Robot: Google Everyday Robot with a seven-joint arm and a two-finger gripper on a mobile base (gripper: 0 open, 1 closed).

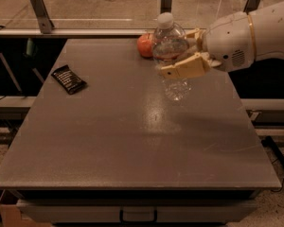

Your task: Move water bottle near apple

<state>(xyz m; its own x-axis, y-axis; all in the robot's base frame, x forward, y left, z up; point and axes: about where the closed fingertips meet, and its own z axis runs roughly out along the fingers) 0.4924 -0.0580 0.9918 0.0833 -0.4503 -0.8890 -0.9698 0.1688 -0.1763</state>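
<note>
One gripper [179, 53] is pinching the water bottle [168, 38] around its middle, holding it upright over the table's [132, 145] far side, just right of the apple [144, 46].

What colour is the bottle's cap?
White cap, camera view; the gripper holds the water bottle near the apple.
</note>
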